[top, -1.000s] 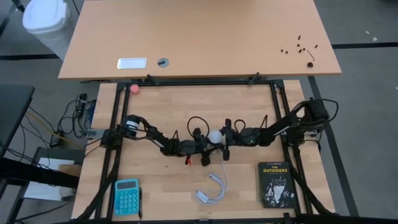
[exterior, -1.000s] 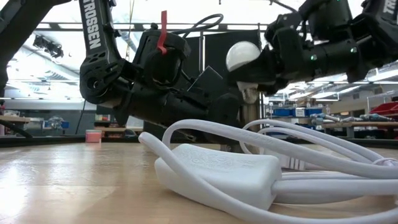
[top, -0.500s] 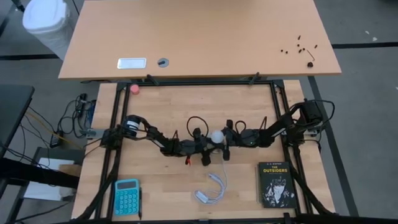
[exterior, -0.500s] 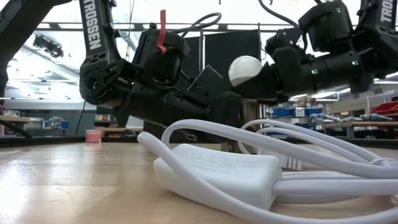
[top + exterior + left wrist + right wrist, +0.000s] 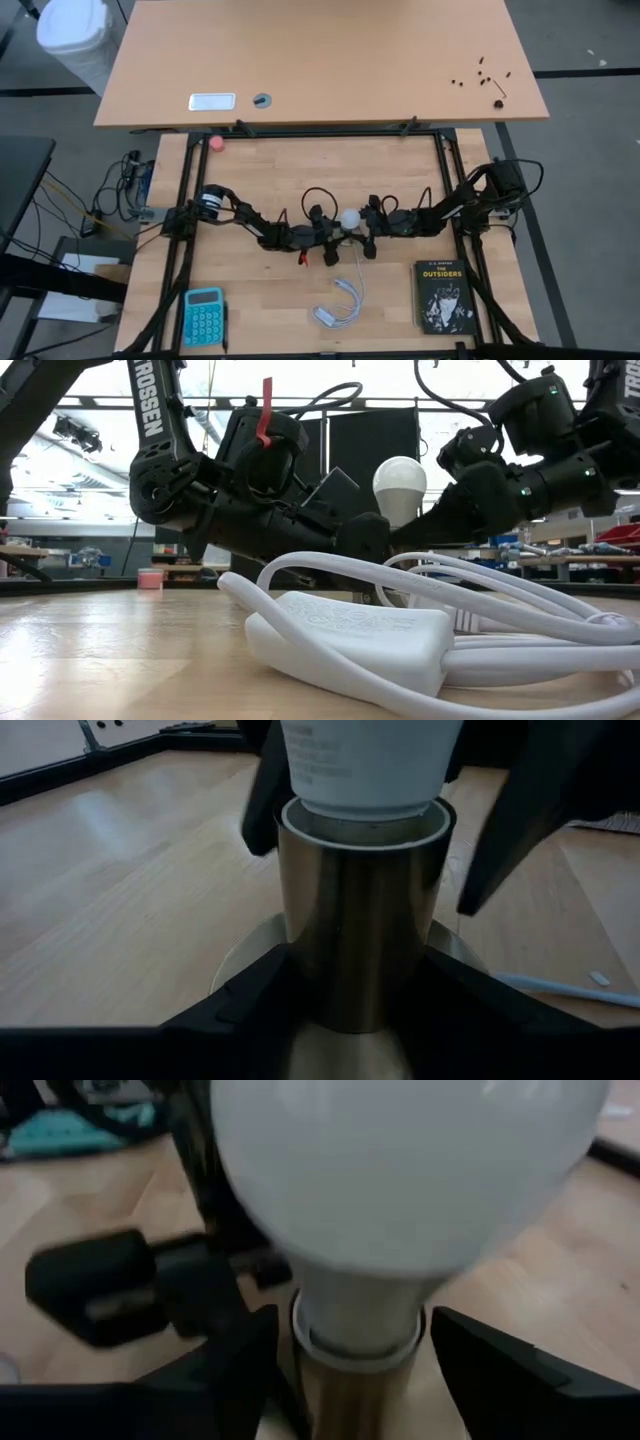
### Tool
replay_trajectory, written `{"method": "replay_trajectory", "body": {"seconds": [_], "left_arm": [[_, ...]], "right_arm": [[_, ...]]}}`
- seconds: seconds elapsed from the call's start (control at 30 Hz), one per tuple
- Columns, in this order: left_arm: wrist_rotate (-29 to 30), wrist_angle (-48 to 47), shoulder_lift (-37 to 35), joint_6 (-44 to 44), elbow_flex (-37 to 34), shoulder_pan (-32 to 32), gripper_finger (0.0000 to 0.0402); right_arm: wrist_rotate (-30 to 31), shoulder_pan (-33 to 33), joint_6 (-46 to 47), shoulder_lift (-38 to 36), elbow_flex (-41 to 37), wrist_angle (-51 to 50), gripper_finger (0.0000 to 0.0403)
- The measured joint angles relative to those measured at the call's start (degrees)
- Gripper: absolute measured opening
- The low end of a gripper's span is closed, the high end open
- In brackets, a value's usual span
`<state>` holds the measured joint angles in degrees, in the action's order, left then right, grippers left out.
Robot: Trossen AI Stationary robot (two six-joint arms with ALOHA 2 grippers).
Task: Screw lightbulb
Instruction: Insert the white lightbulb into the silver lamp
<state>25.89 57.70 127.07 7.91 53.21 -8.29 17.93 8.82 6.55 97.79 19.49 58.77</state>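
The white lightbulb (image 5: 399, 482) stands upright with its narrow base in the top of a brass socket tube (image 5: 365, 910). The tube rises from a round metal disc on the table. In the high view the bulb (image 5: 348, 220) sits at the table's middle between both arms. My left gripper (image 5: 360, 985) comes from the table's left and is shut on the socket tube. My right gripper (image 5: 355, 1355) comes from the table's right and is opening around the bulb's neck. The bulb's screw base is hidden inside the tube. My left gripper pinches the lower part of the socket tube (image 5: 300, 970) between its two fingers, coming level from the table's left. The tube stands upright on its disc on the table. My right gripper is opening around the bulb's tapered neck (image 5: 360, 1315) just below the globe, one finger on each side. Its fingers (image 5: 515, 820) come from the table's right, slanting slightly down. The bulb stands upright with its base in the socket's mouth.
A coiled white cord with a flat switch block (image 5: 350, 635) lies toward the near edge (image 5: 340, 305). A black book (image 5: 443, 296) is at the near right and a teal calculator (image 5: 204, 316) at the near left. A pink cylinder (image 5: 216, 143) lies at the far left.
My right gripper has tipped and gone down with the bulb. The bulb, slanted a second ago, now stands upright with its base in the socket tube.
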Motion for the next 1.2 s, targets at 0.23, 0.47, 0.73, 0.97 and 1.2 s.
{"method": "replay_trajectory", "body": {"seconds": [0.23, 0.47, 0.73, 0.97, 1.2], "left_arm": [[0.0, -0.2, 0.0, 0.0, 0.0, 0.0, 0.0209], [0.0, -0.3, 0.0, 0.0, 0.0, 0.0, 0.0209], [0.0, -0.5, 0.0, 0.9, 0.0, 0.0, 0.0209], [0.0, -0.6, 0.0, 1.2, 0.0, 0.0, 0.0209], [0.0, -0.7, 0.0, 1.2, -0.1, 0.0, 0.0209]], "right_arm": [[-0.1, 0.7, 2.3, -6.4, 0.0, -10.0, 0.0317], [0.0, 1.9, 2.9, -13.3, 0.0, -16.0, 0.0323], [0.0, 3.6, 4.5, -13.5, 0.0, -16.3, 0.0314], [-0.1, 5.7, 6.4, -13.6, 0.0, -16.1, 0.0308], [3.2, 7.7, 9.5, -14.8, 0.0, -20.6, 0.0307]]}}
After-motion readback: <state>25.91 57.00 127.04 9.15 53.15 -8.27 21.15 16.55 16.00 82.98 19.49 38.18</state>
